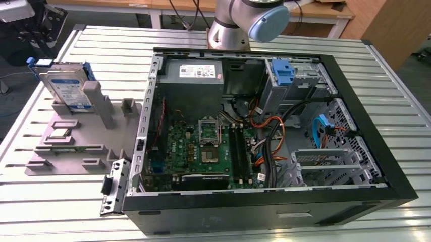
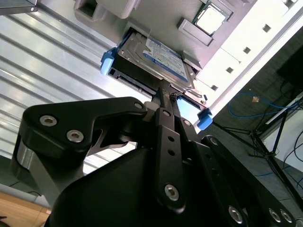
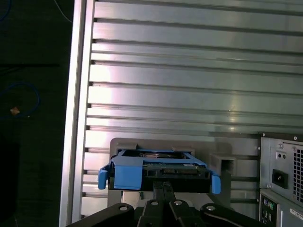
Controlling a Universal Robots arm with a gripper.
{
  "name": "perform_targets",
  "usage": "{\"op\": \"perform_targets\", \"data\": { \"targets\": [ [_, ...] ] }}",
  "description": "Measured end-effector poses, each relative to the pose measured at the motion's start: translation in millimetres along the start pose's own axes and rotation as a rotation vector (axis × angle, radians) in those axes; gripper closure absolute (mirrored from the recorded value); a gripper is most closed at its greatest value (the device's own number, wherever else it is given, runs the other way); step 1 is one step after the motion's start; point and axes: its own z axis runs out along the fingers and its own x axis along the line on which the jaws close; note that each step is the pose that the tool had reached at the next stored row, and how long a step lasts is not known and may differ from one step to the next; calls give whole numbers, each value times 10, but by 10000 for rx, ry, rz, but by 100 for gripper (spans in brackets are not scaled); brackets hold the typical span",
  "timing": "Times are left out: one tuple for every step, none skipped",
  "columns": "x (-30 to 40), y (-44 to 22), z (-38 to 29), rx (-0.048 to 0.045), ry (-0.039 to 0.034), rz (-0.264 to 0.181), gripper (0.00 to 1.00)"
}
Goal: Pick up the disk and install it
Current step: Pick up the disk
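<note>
Pickup looks to be the step in hand, not yet made: the disk (image 1: 64, 83), smooth silver metal with a blue-and-white label and a blue plastic frame, stands on edge in a grey moulded holder (image 1: 74, 143) on the ribbed aluminium table (image 1: 222, 35), beside the open computer case (image 1: 397, 194). In both wrist views the gripper (image 2: 165, 94) (image 3: 163, 184) hovers near its upper edge, its slim black fingers pressed together and holding nothing. A grasp would likely call for parting them to straddle the frame.

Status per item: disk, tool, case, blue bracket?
disk: upright in the grey stand, not installed.
tool: shut, tips at the disk's edge, contact unclear.
case: on its side, side panel off, interior exposed.
blue bracket: seated in a drive bay inside the case.
</note>
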Motion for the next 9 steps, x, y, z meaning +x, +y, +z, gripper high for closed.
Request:
{"op": "perform_targets", "data": {
  "targets": [
    [0, 0, 0, 0, 0, -1, 89],
    [0, 0, 0, 0, 0, -2, 89],
    [0, 0, 0, 0, 0, -4, 89],
    [0, 0, 0, 0, 0, -16, 89],
    [0, 0, 0, -1, 3, -45, 89],
    [0, 0, 0, -3, 3, -85, 89],
    [0, 0, 0, -4, 6, -136, 89],
    [0, 0, 0, -6, 9, -200, 89],
    [0, 0, 0, -8, 11, -269, 89]
  ]
}}
